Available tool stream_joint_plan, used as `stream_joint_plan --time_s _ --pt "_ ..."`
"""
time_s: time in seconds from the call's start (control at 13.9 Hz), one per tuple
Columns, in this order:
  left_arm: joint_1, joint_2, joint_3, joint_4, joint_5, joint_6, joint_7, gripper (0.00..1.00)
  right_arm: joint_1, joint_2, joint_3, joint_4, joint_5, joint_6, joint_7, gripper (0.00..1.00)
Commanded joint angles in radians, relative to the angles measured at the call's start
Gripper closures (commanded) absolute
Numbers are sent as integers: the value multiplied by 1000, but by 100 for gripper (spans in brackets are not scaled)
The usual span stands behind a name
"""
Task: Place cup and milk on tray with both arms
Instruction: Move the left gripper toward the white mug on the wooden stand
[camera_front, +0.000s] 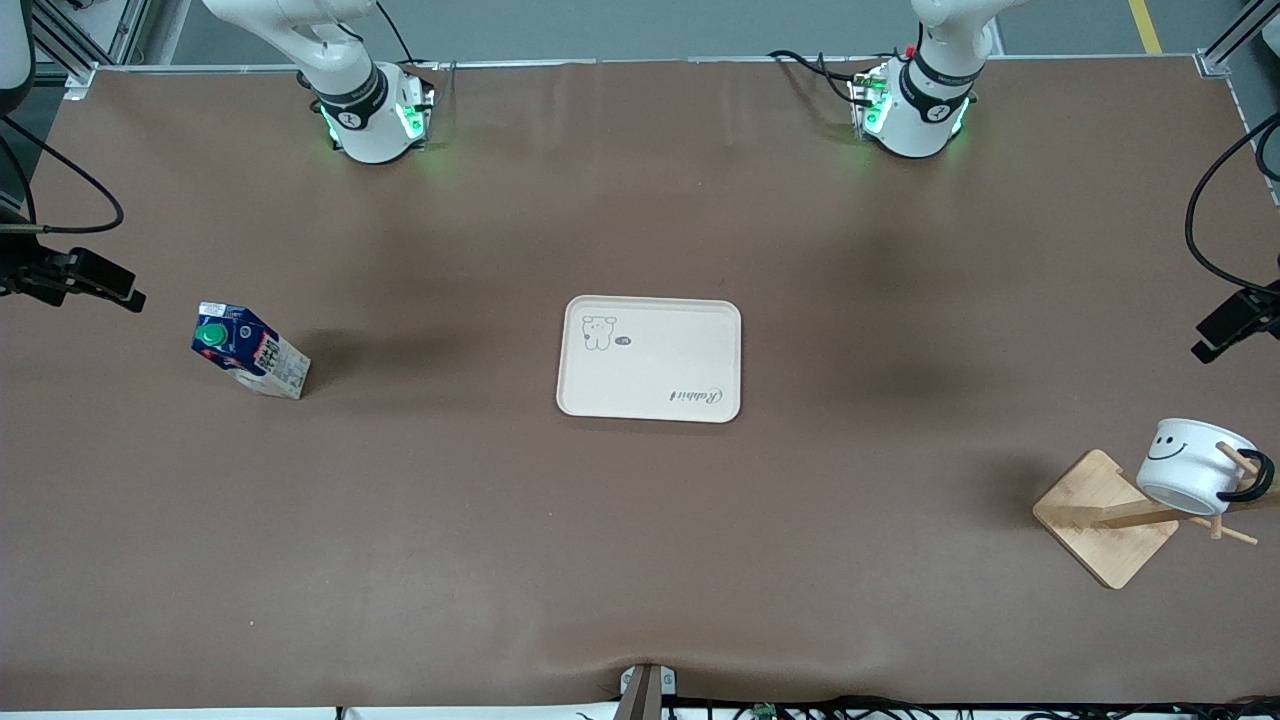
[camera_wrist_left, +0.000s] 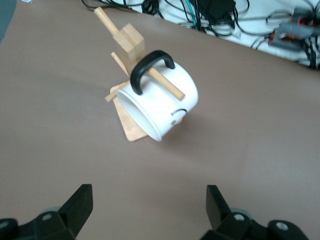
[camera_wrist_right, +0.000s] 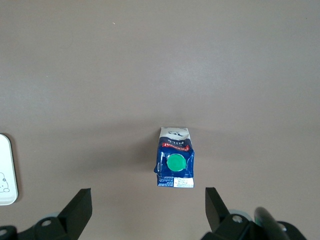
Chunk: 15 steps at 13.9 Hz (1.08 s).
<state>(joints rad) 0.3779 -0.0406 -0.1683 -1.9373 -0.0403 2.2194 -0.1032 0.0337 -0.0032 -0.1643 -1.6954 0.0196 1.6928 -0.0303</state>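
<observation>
- Brown matting covers the wide table (camera_front: 640, 560), with both robot bases glowing green along its edge farthest from the front camera.
- At the table's middle lies the flat cream rectangular tray (camera_front: 650, 375) with rounded corners, a bear drawing and script lettering; nothing is on it yet.
- Toward the right arm's end stands the small dark blue gable-top milk carton (camera_front: 248, 350), green round cap up, upright and well apart from the tray.
- Toward the left arm's end, the small white mug (camera_front: 1190, 465) with a black smiley face hangs tilted by its thin black handle on a peg of a wooden rack (camera_front: 1105, 515) with a square base.
- The left gripper (camera_wrist_left: 149, 210) hangs above the table near the mug, fingers spread wide, holding nothing.
- The right gripper (camera_wrist_right: 148, 210) hangs over the table beside the carton, likewise wide open and empty.
- Risks, as I judge them: pulling the mug sideways rather than along its peg could snag the handle and tip the light rack; squeezing the carton high near its cap could topple it.
</observation>
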Motion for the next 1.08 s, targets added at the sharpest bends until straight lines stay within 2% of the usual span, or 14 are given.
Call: stream_joint_plan --time_s 0.0,0.36,1.0 --pt "41 -36 -8 -129 -111 161 3 0 -18 5 8 3 -6 4 1 0" --pt "47 -18 -7 -210 -288 334 5 0 -18 9 8 3 -6 4 1 0" --pt "44 102 -10 -209 -293 554 63 0 -20 9 8 3 -6 4 1 0"
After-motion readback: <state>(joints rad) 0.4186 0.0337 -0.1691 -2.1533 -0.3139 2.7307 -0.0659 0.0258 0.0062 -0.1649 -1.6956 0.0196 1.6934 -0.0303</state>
